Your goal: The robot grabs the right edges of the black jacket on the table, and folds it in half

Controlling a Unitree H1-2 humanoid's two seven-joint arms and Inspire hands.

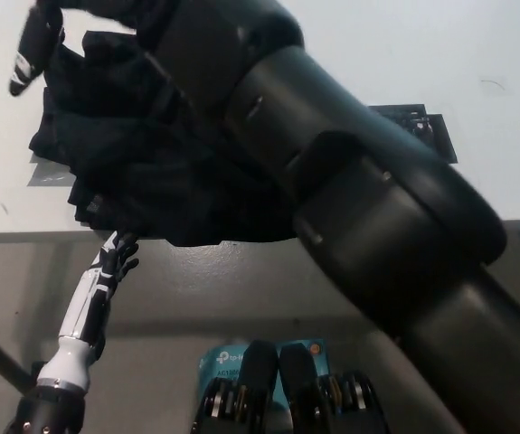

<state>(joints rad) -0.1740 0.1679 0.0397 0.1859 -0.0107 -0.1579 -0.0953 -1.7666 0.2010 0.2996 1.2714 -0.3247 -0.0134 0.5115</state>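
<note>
The black jacket lies bunched in a thick heap on the left part of the white table, its lower hem hanging over the front edge. My black right arm fills the middle of the head view, close to the camera. My right hand is raised above the jacket's far left corner at the picture's top, mostly cut off, fingers extended and holding nothing. The white left hand is open, just under the table's front edge, below the jacket's hem.
A black square patch lies on the table to the right, partly hidden by my arm. A teal box sits on the floor below. Bare tabletop shows at the far right and far left.
</note>
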